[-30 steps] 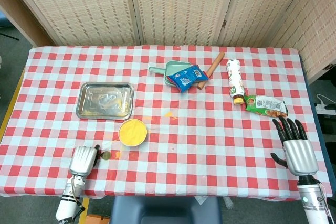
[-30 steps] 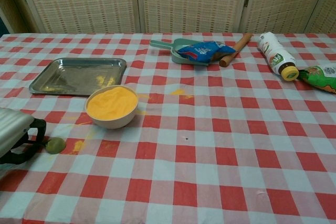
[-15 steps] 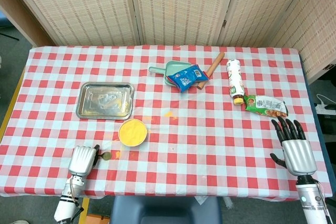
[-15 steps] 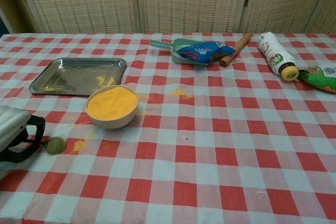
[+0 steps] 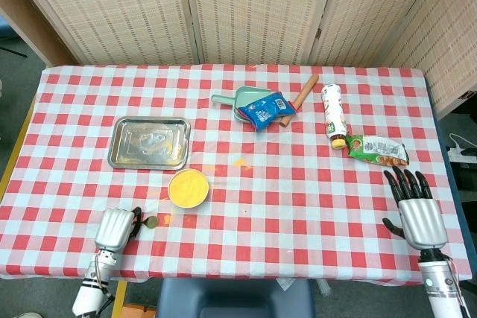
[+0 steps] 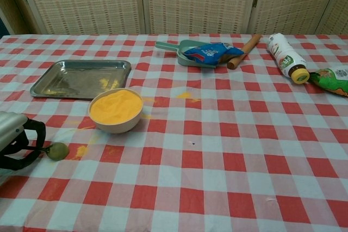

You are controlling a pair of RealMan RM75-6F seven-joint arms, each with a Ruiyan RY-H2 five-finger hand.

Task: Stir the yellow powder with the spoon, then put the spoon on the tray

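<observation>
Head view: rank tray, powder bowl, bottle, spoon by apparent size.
1. tray, clearly largest.
2. bowl and bottle: similar area, too close to rank.
3. spoon, smallest; only its bowl end shows beside the left hand.

A white bowl [image 6: 115, 111] full of yellow powder [image 6: 115, 106] stands just before the steel tray [image 6: 81, 78]; the small spoon [image 6: 56, 150] lies at its left.

Green scoop [image 5: 240, 100] w/ blue packet [image 5: 267, 110], wooden stick [image 5: 302, 91], bottle [image 5: 335, 115], green packet [image 5: 376, 149]

left hand [image 6: 12, 139] cut by chest edge | spoon [image 6: 54, 150] handle hidden in hand | green packet [image 6: 333, 79] cropped
</observation>
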